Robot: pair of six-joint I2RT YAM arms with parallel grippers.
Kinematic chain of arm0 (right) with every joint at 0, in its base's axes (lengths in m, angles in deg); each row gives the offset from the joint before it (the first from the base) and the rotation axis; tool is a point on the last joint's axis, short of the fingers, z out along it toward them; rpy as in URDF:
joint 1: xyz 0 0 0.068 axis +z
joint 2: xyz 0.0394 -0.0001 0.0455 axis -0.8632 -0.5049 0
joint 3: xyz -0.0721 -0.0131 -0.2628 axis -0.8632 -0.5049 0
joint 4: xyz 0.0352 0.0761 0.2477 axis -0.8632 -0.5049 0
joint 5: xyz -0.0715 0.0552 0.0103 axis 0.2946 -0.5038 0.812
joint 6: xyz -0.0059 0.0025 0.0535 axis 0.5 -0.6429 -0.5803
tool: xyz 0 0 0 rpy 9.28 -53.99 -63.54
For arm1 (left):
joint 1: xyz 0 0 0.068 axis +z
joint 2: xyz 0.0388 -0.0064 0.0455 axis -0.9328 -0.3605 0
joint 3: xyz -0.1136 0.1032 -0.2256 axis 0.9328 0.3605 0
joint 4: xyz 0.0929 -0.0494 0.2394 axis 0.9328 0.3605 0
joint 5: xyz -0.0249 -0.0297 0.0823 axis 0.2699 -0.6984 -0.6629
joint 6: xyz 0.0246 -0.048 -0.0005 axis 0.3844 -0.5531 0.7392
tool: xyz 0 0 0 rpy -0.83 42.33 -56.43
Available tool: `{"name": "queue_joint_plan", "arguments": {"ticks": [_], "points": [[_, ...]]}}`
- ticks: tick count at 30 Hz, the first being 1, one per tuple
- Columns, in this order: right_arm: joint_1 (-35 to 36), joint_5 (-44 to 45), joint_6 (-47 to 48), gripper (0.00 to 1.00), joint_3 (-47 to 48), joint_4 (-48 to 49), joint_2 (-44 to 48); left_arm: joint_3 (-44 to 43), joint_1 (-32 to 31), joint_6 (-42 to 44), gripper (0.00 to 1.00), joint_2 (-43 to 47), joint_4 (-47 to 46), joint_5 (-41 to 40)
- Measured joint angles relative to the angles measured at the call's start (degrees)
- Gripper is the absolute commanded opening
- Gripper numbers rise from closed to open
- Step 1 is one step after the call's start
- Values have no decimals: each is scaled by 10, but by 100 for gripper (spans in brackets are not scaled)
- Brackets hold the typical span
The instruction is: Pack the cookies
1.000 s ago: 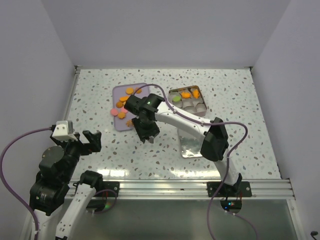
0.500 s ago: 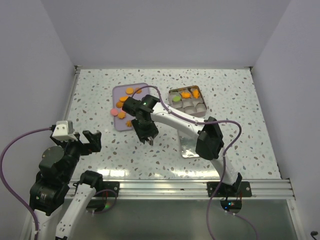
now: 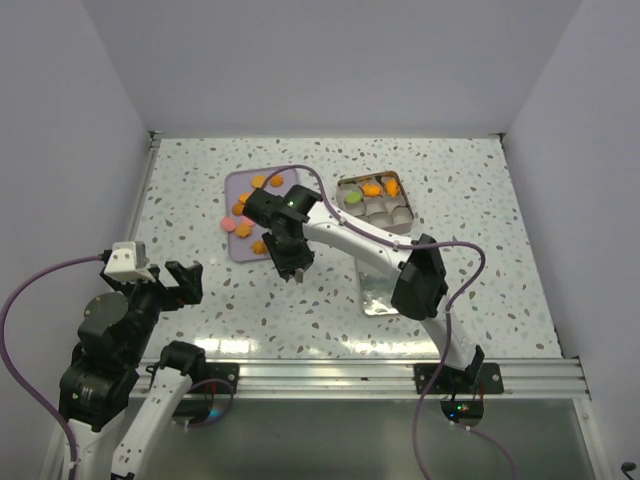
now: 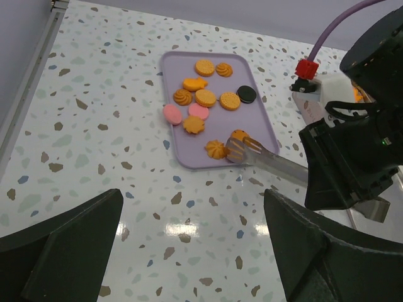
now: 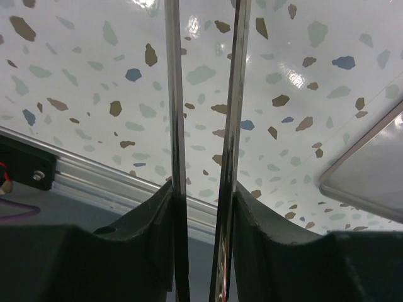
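Observation:
Several cookies, mostly orange with two pink and one black, lie on the lilac tray. My right gripper is shut on a pair of metal tongs, one blade against each finger. The tongs' tips rest at an orange cookie near the tray's near right corner. Whether they grip it I cannot tell. More cookies, green and orange, sit in the square tin. My left gripper hangs open over bare table, near the left edge, nothing between its fingers.
A shiny tin lid lies flat on the table under the right arm's forearm. The metal rail runs along the near edge. White walls close the table on three sides.
The right arm has shifted slightly toward the tray, bringing the tongs onto its near corner, and the tongs have been squeezed narrower. The left arm has stayed still.

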Motion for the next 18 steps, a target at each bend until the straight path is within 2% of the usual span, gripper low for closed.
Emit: {"name": "queue_joint_plan", "arguments": {"ticks": [8,18], "points": [[-34,23,11,29,67,1,9,0,0,0,100,3,0,0],[-198,61,42,30,-16,0,121,0,0,0,100,3,0,0]]}}
